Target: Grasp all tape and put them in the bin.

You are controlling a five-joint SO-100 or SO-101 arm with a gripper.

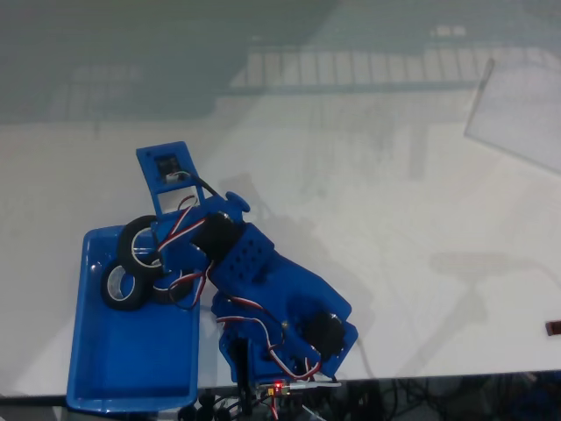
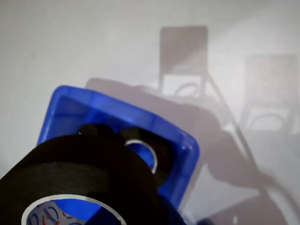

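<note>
Overhead, tape (image 1: 138, 242) above bin (image 1: 96, 351); wrist adds another roll (image 2: 140, 152) inside.

In the wrist view, a blurred black tape roll (image 2: 79, 173) is cut off by the bottom edge, hiding much of the blue bin (image 2: 180, 157). In the fixed view, the arm (image 1: 263, 272) covers the bin's right rim, and the gripper's fingers cannot be made out.

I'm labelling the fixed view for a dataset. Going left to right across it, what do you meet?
Blue tray → tape roll lying in the tray → blue robot arm → clear sheet at the table's right edge.
</note>
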